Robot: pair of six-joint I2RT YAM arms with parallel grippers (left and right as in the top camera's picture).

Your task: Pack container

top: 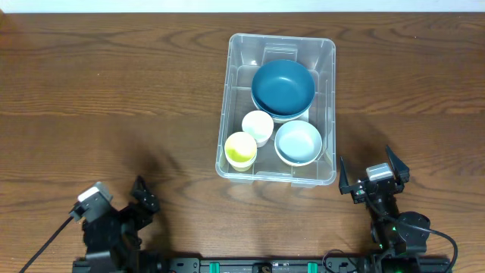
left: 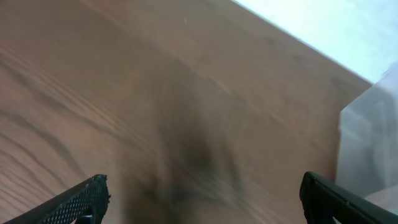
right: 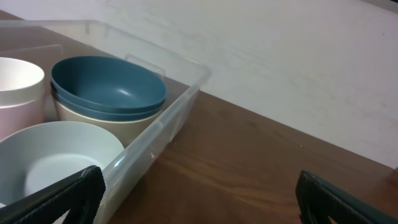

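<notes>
The clear plastic container (top: pixel 328 53) stands on the wooden table, right of centre. Inside it are a dark blue bowl (top: pixel 283 85) stacked on a cream bowl, a light blue bowl (top: pixel 298 142), a white cup (top: pixel 258 125) and a yellow-green cup (top: pixel 241 149). My left gripper (top: pixel 140 199) is open and empty at the front left, far from the container. My right gripper (top: pixel 370 174) is open and empty just right of the container's front right corner. The right wrist view shows the container wall (right: pixel 163 124), the blue bowl (right: pixel 109 84) and the light bowl (right: pixel 59 152). The left wrist view shows a container edge (left: pixel 367 137).
Bare wood grain table surface (top: pixel 114 91) spreads left of the container. The table's far edge meets a white wall (right: pixel 280 56). The arm bases sit at the front edge.
</notes>
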